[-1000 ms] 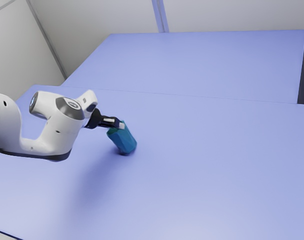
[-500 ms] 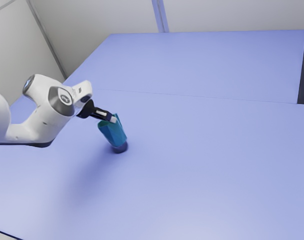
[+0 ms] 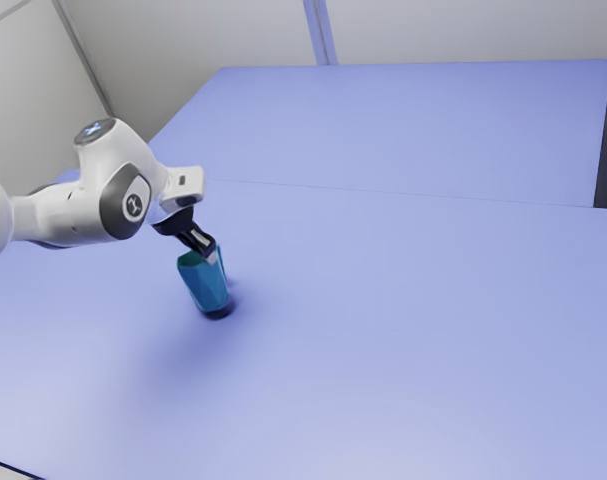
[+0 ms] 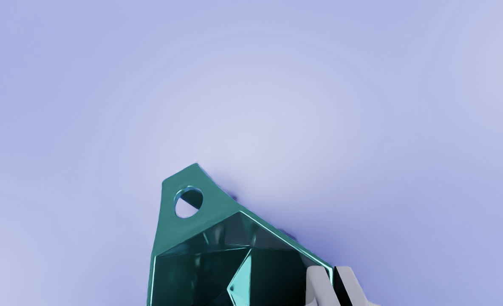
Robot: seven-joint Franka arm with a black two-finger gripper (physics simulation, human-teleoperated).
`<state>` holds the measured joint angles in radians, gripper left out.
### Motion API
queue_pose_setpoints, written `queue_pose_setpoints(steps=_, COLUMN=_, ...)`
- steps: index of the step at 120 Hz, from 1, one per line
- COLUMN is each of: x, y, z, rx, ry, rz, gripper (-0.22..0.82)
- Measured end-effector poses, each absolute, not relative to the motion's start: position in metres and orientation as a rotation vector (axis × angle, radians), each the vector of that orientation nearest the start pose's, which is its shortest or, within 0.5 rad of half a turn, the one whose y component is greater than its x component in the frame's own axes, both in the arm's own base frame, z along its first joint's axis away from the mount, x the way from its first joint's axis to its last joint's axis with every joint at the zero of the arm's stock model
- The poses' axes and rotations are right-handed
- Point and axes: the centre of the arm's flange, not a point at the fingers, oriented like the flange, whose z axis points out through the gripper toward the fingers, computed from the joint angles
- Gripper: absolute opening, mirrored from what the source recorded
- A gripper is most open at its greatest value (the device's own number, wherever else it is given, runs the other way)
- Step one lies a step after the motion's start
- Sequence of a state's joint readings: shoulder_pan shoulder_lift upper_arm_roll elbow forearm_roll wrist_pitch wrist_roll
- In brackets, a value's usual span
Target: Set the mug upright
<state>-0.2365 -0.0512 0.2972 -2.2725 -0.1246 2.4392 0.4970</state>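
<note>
In the exterior view my gripper (image 3: 211, 256) points down at the rim of the teal mug (image 3: 205, 284), which leans slightly, its mouth up and toward the exterior view's left and its base low over or on the table. In the wrist view the mug (image 4: 200, 229) shows its open mouth and a tab with a round hole. The gripper (image 4: 334, 276) is shut on the mug's wall, one finger inside the mouth and the other outside. Whether the base touches the table cannot be told.
The blue-violet table (image 3: 403, 330) extends around the mug, with a second surface of the same colour (image 3: 413, 130) beyond a seam. Pale walls (image 3: 463, 30) stand behind it.
The mug has moved toward the exterior view's left with my gripper and has turned from a strong lean to nearly upright. My hand has tilted to point more steeply down.
</note>
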Motion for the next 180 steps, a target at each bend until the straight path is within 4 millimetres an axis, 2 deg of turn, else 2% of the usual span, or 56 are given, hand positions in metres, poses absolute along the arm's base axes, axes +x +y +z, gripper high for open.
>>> queue_pose_setpoints(steps=32, x=0.526, y=0.029, z=0.399, rx=-3.145, ry=0.374, rz=-0.305, gripper=-0.18)
queue_pose_setpoints(steps=55, x=0.527, y=0.016, z=0.398, rx=-3.162, ry=0.305, rz=-0.287, gripper=-0.18)
queue_pose_setpoints(steps=73, x=0.527, y=0.012, z=0.398, rx=-3.171, ry=0.247, rz=-0.28, gripper=-0.18)
queue_pose_setpoints(steps=98, x=0.53, y=0.015, z=0.403, rx=-3.186, ry=0.167, rz=-0.277, gripper=0.27)
queue_pose_setpoints(steps=109, x=0.533, y=0.016, z=0.408, rx=-3.188, ry=0.143, rz=-0.289, gripper=0.39)
queue_pose_setpoints(steps=121, x=0.535, y=0.015, z=0.414, rx=-3.191, ry=0.123, rz=-0.305, gripper=0.47)
queue_pose_setpoints(steps=133, x=0.547, y=0.015, z=0.436, rx=-3.188, ry=0.111, rz=-0.34, gripper=0.52)
queue_pose_setpoints(steps=151, x=0.57, y=0.014, z=0.496, rx=-3.179, ry=0.145, rz=-0.364, gripper=0.56)
queue_pose_setpoints(steps=166, x=0.577, y=0.016, z=0.535, rx=-3.177, ry=0.2, rz=-0.342, gripper=0.58)
queue_pose_setpoints(steps=180, x=0.577, y=0.021, z=0.563, rx=-3.17, ry=0.239, rz=-0.311, gripper=0.59)
